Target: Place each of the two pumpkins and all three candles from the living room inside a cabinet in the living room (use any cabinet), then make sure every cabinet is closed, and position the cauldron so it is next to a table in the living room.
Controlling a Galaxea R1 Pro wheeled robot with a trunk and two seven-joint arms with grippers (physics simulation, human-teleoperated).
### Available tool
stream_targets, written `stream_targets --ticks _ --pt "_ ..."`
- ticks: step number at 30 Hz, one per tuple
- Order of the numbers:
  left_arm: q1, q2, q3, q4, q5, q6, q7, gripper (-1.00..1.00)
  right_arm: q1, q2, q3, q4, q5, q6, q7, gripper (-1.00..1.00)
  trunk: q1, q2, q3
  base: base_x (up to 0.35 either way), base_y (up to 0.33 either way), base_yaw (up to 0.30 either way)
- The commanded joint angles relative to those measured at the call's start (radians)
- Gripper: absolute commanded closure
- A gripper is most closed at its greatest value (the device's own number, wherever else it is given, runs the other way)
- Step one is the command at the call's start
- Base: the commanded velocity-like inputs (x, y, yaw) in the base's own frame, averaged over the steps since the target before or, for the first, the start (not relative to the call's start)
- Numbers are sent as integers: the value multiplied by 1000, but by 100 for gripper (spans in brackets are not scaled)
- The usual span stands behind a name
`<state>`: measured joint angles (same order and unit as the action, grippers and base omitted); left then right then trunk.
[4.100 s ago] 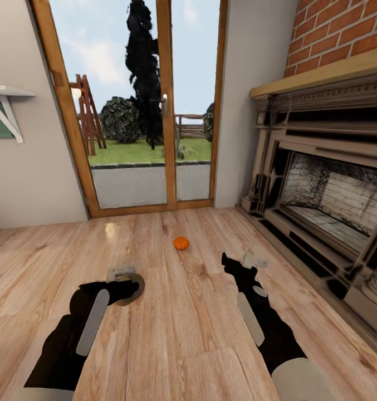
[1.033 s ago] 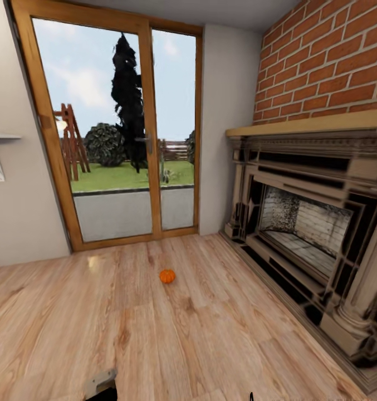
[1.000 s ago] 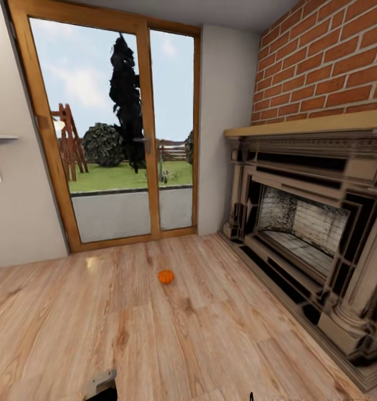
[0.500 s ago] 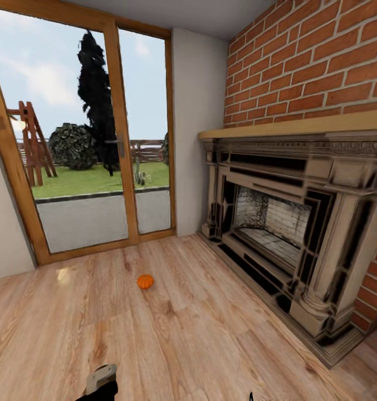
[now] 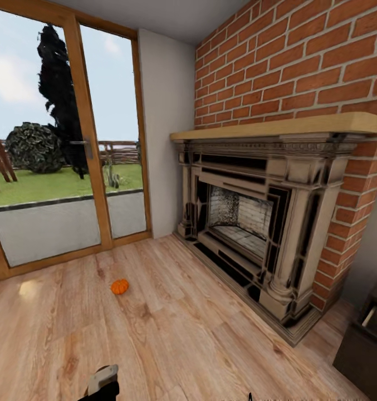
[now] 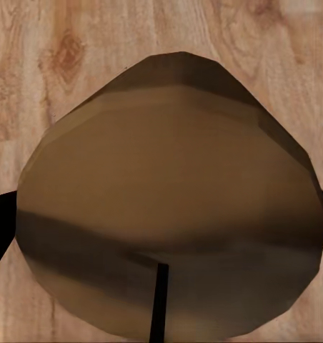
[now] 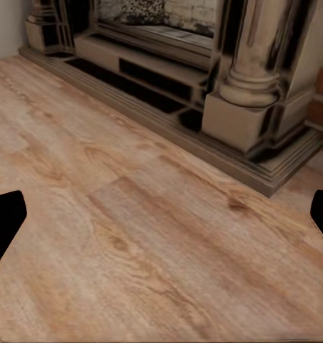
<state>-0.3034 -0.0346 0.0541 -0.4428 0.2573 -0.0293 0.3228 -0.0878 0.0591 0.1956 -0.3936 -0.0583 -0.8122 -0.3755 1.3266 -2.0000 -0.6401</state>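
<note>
Carrying a brownish round thing (image 6: 169, 207) clamped in our left end effector (image 6: 161, 214), we judge it a candle, though the close view leaves that unsure. Our right end effector (image 7: 161, 214) is spread apart over bare floor (image 7: 133, 236). One pumpkin (image 5: 119, 286) sits on the floor near the glass doors (image 5: 88, 167), well apart from the fireplace (image 5: 249, 223). Swinging the base could clip the fireplace plinth (image 7: 261, 150) or the dark cabinet (image 5: 366, 340) at the floor's right corner. A jolt might shake our load loose.
</note>
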Motion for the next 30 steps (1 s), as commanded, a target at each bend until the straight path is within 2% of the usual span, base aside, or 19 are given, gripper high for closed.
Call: stream_targets --ticks 1,8,12,18,30 --pt "0 -1 2 3 7 -3 1 100 -1 0 8 1 -6 -3 -6 -100 0 0 -1 0 -1 -286" --pt "0 1 -12 31 7 -15 1 100 -1 1 10 5 -6 -2 -4 -100 0 0 2 0 0 -286" --pt "0 1 -12 31 7 -16 1 100 -1 1 10 17 -5 -2 0 -100 0 0 4 0 0 -286" --pt "0 1 -13 32 7 -17 1 100 -1 1 10 21 -5 -2 45 -100 0 0 6 0 0 -286" --pt "0 1 -13 32 7 -17 1 100 -1 1 10 22 -5 -3 50 -100 0 0 11 0 0 -286"
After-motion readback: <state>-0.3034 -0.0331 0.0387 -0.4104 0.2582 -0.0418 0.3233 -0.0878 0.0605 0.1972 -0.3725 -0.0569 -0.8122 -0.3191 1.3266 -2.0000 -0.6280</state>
